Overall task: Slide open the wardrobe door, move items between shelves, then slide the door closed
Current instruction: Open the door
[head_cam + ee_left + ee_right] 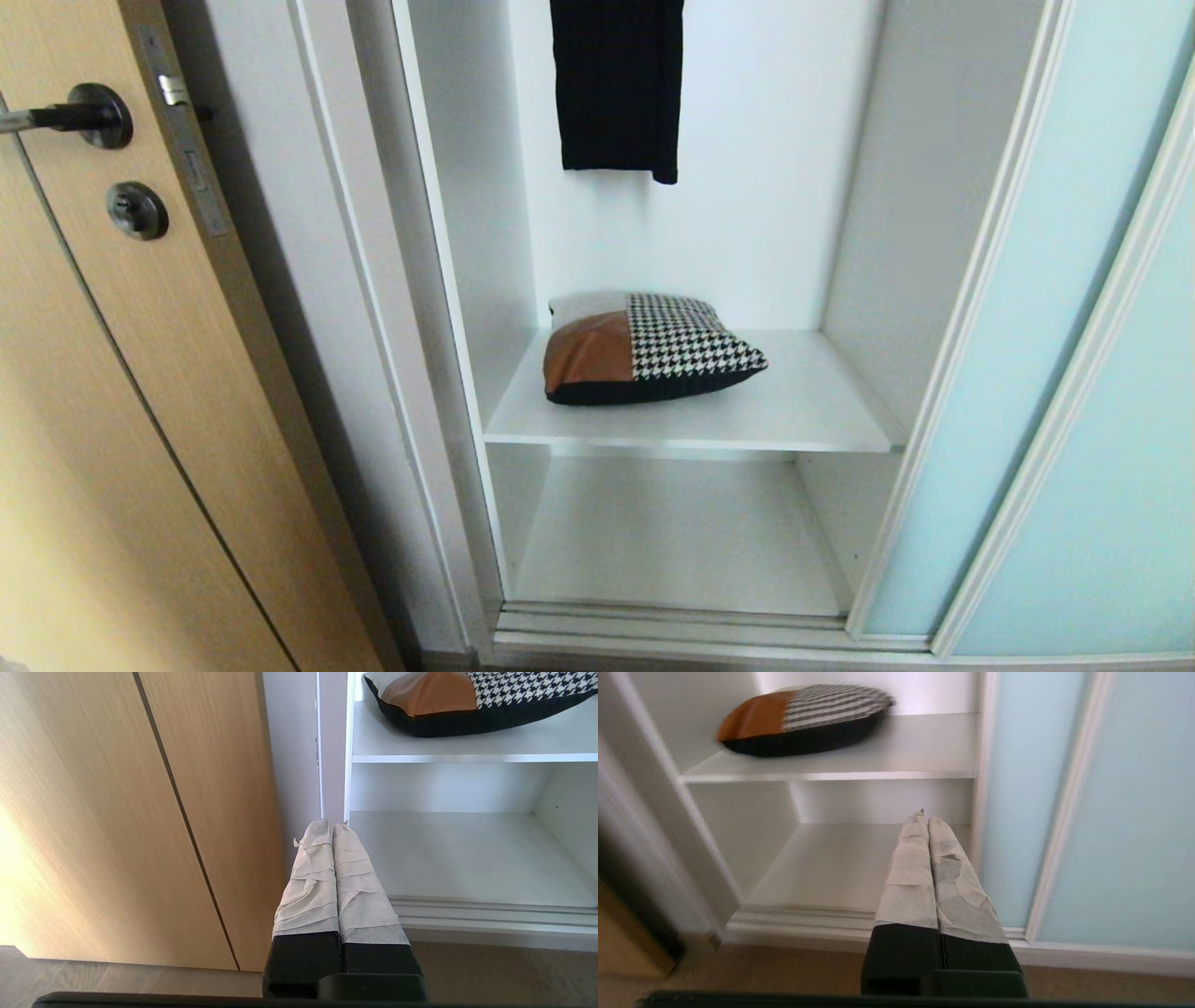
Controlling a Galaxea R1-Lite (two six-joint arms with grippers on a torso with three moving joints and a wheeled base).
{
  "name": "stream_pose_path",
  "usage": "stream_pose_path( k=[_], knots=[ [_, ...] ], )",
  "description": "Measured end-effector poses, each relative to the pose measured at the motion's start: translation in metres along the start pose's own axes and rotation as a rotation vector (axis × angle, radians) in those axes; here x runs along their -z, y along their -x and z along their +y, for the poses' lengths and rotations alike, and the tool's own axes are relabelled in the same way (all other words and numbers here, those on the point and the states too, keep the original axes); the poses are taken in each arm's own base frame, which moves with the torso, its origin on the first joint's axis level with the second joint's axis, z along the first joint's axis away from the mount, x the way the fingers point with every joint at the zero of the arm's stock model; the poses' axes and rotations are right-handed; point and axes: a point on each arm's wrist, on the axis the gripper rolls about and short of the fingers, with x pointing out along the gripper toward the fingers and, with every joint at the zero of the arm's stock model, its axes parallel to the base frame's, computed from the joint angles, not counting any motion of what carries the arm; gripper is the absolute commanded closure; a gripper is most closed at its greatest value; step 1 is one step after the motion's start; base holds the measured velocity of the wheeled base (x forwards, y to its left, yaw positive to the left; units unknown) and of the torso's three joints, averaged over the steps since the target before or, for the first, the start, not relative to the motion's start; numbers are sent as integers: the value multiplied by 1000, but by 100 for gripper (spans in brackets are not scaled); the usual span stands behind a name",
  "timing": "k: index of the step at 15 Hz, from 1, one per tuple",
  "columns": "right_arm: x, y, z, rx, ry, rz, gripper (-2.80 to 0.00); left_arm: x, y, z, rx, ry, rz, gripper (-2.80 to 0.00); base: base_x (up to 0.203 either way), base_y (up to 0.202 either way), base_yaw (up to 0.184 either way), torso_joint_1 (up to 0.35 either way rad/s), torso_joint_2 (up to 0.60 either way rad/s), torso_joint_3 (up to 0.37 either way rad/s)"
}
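Two grippers, left gripper (332,828) and right gripper (923,821), are squeezed shut and empty; reaching closed could shove the cushion (644,350) toward 12 o'clock on its shelf (803,411)

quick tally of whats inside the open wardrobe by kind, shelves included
square patchwork cushion, brown leather, houndstooth and grey patches: 1
hanging black fabric garment: 1
flat white laminate shelves, upper and lower: 2
total: 4
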Motion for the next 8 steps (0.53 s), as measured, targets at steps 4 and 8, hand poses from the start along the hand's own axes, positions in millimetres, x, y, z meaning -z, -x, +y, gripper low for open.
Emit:
stream_pose_path(
  k=[4, 8],
  knots=[
    [1, 0, 0, 21, 12, 4, 0, 0, 0, 0, 0, 0, 0, 0, 0, 0, 0, 0, 0, 0],
    [2, 0, -1, 24, -61, 10, 0, 0, 0, 0, 0, 0, 0, 0, 0, 0, 0, 0, 0, 0]
  ],
)
